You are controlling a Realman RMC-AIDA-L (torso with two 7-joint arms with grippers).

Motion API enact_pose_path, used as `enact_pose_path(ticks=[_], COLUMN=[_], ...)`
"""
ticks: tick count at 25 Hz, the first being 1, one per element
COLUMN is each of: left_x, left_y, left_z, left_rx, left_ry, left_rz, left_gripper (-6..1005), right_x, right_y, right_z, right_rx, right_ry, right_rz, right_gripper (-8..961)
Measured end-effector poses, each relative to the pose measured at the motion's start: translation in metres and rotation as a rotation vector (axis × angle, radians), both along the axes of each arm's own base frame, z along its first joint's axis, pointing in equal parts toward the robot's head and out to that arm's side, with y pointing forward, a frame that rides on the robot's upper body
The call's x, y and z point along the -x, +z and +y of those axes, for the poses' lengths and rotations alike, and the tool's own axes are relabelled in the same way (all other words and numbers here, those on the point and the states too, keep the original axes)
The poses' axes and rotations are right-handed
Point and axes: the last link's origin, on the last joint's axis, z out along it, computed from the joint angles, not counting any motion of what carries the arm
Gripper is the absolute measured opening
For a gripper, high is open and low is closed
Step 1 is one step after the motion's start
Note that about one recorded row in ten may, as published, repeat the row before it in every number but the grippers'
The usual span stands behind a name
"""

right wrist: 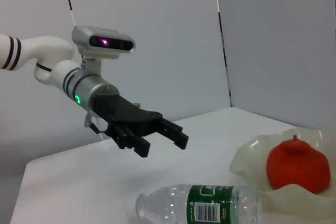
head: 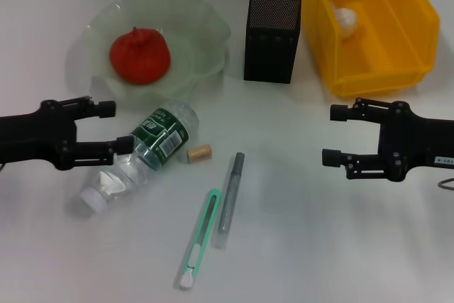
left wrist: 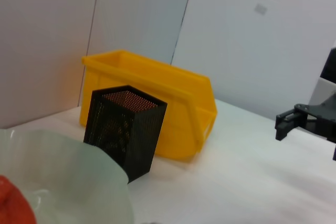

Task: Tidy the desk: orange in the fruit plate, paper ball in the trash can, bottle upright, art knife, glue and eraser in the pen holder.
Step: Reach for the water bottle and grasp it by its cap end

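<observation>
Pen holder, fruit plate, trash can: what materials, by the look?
Pen holder: probably black metal mesh; fine perforations show on its walls. Fruit plate: translucent pale green with a wavy rim, glass or plastic, cannot tell which. Trash can: opaque yellow moulded plastic, slightly glossy, with thick walls.

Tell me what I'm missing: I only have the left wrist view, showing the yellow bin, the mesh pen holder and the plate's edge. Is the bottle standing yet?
Observer: No. The bottle lies on its side in front of the fruit plate, with the left gripper, fingers open, close beside it.
Operator: Anything inside the bin?
Observer: A white paper ball sits in the yellow bin. The right gripper, fingers open, hovers in front of it.
Operator: And the desk items?
Observer: The art knife, glue stick and eraser all lie on the table, outside the pen holder.
</observation>
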Motion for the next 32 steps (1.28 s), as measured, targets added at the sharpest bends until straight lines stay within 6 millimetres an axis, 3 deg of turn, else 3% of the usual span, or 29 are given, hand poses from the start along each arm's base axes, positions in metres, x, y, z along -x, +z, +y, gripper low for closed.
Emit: enact_pose_path(ticks=[5, 22, 32], left_x=[0.010, 0.024, 0.024], left_y=[0.012, 0.007, 0.019], left_z=[-0.006, -0.022, -0.016], left_rx=[0.018, 0.027, 0.054], left_ry=[0.019, 0.010, 0.014], left_rz=[0.036, 0.081, 0.178], left_gripper=[761, 753, 749], right_x=[0.002, 0.007, 0.007], right_y=[-0.001, -0.013, -0.022], right_z=[0.001, 0.003, 0.013], right_rx=[0.012, 0.049, 0.015], right_ry=[-0.003, 0.011, 0.032], right_rz=[0.001, -0.028, -0.109], right_gripper=[818, 818, 817])
